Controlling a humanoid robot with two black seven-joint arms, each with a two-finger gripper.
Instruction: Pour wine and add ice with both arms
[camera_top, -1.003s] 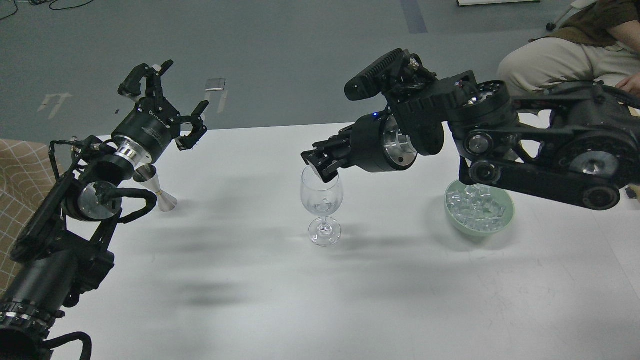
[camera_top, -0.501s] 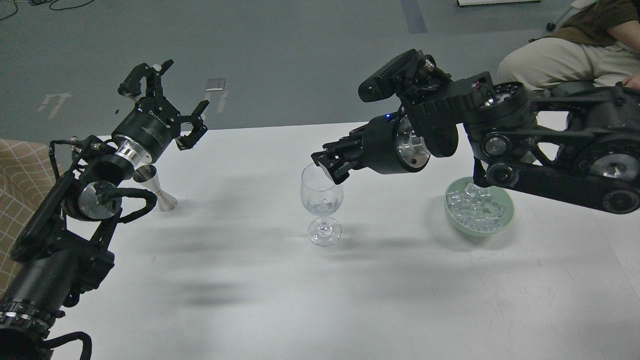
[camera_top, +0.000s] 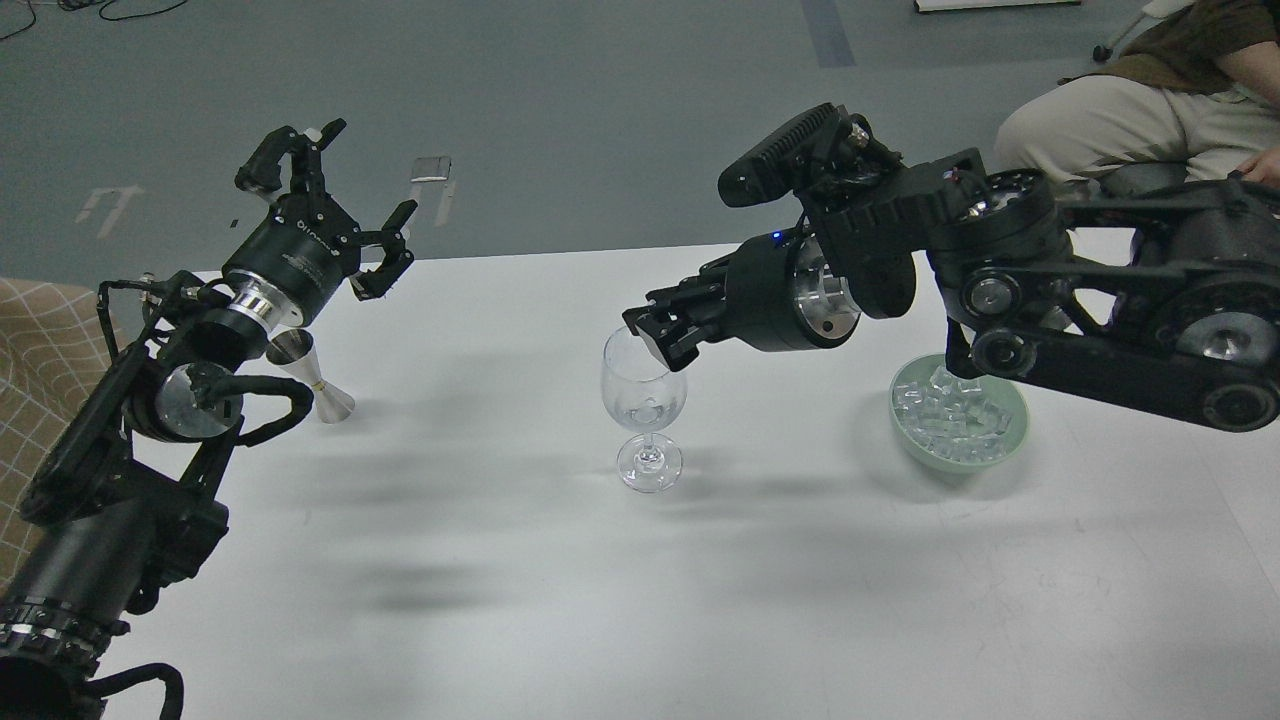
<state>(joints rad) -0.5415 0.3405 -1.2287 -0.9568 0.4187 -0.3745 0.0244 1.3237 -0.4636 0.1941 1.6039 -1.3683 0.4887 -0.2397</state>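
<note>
Lower left of frame: left arm (camera_top: 110, 470) rising from the edge, idle. Bare white desk (camera_top: 560, 600) across the foreground.

Centre: wine glass (camera_top: 644, 405) upright on the desk, stem and foot clear of everything. Something pale and lumpy low in the bowl of the glass, prob. an ice cube or two w/ a little clear liquid; can't separate them. No wine stream visible.

Right of centre: green bowl (camera_top: 1005, 440) on the desk, well apart from the glass, heaped w/ ice (camera_top: 945, 415), partly hidden under the right arm (camera_top: 1100, 330).

Just above the glass rim: right gripper (camera_top: 650, 328), tips pointing down-left, right at the rim's near-right edge. Fingers look drawn together; whether clamped on a cube or just closed, can't tell, too dark.

Mid left: steel jigger (camera_top: 312, 378) standing on the desk, tucked behind the left wrist, untouched.

Upper left: left gripper (camera_top: 330, 205) raised above the desk's far edge, fingers spread wide, holding nothing.

Far back: grey floor; seated person (camera_top: 1130, 110) at upper right corner.

Step in hand, judging by pose: ice drop into the glass by the right arm. Pour prob. done or left for later; can't say which.

Next move calls for: tips centred over the glass mouth, not the rim; gentle release so nothing clips the glass; a straight lift clear before swinging back to the bowl. Thin stem, so any sideways nudge could tip it.
</note>
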